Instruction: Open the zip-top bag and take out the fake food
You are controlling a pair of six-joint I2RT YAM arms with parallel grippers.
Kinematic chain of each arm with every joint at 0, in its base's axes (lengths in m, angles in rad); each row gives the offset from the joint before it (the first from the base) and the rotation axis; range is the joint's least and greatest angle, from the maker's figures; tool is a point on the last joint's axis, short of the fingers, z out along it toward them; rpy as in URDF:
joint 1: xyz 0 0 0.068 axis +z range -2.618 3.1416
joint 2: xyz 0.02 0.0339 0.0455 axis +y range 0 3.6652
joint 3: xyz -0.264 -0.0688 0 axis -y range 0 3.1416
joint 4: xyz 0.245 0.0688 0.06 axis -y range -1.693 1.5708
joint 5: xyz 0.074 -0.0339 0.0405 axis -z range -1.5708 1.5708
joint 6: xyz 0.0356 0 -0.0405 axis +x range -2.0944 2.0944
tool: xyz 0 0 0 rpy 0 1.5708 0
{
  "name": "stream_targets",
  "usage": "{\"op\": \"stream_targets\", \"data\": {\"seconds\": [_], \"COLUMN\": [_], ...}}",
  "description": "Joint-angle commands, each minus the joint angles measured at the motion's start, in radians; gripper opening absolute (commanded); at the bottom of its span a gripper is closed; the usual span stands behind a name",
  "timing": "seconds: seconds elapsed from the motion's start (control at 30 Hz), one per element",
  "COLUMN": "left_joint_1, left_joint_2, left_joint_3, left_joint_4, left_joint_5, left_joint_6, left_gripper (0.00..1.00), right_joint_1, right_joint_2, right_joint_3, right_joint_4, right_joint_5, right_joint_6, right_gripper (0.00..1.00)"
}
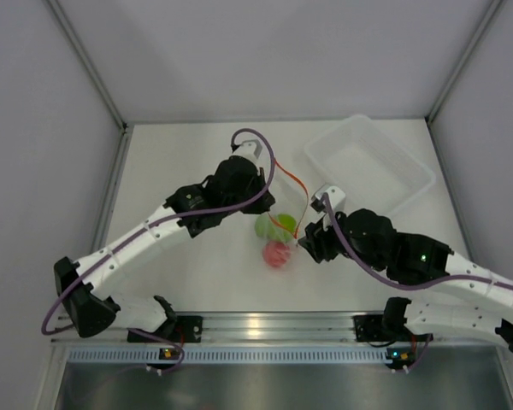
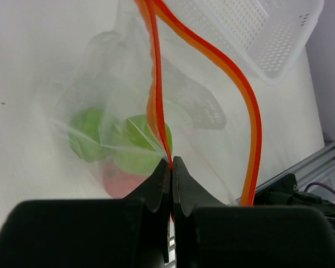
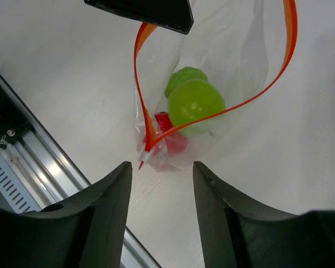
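Observation:
The clear zip-top bag hangs over the middle of the table. Its red-orange zip strip is parted into a wide loop. My left gripper is shut on one side of that strip and holds the bag's mouth up. The fake food lies in the bottom of the bag: two lime green balls and a red one. My right gripper is open just short of the bag's near corner, with nothing between its fingers. From above it sits right of the bag.
A white rigid basket with small holes stands at the back right, close behind the right arm. The metal rail of the arm bases runs along the near edge. Walls close in the table on the left, back and right.

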Motion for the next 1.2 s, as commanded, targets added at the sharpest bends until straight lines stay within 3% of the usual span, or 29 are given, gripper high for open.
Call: {"op": "stream_targets", "data": {"seconds": [0.0,0.13,0.27,0.47,0.57,0.87,1.1,1.17], "left_joint_1": [0.083,0.119,0.119,0.119,0.119,0.117,0.111,0.106], "left_joint_2": [0.046,0.13,0.157,0.2,0.218,0.261,0.273,0.275], "left_joint_3": [0.095,0.198,0.214,0.292,0.317,0.349,0.37,0.364], "left_joint_4": [-0.076,-0.194,-0.196,-0.199,-0.2,-0.194,-0.182,-0.17], "left_joint_5": [0.155,0.133,0.11,0.237,0.248,0.259,0.262,0.249], "left_joint_6": [0.214,0.315,0.319,0.363,0.368,0.323,0.291,0.286], "left_gripper": [0.0,0.0,0.0,0.0,0.0,0.0,0.0,0.0], "right_joint_1": [0.006,-0.033,-0.169,-0.423,-0.485,-0.49,-0.491,-0.491], "right_joint_2": [-0.024,-0.031,-0.047,-0.039,0.025,0.169,0.269,0.288], "right_joint_3": [0.077,0.097,0.064,-0.024,-0.002,0.111,0.108,0.108], "right_joint_4": [-0.003,-0.045,-0.005,0.124,0.164,0.162,0.155,0.149], "right_joint_5": [0.084,0.153,0.138,-0.07,-0.178,-0.208,-0.207,-0.202], "right_joint_6": [0.084,0.17,0.276,0.405,0.408,0.374,0.367,0.359], "right_gripper": [0.49,0.55,0.59,0.61,0.61,0.6,0.56,0.43]}}
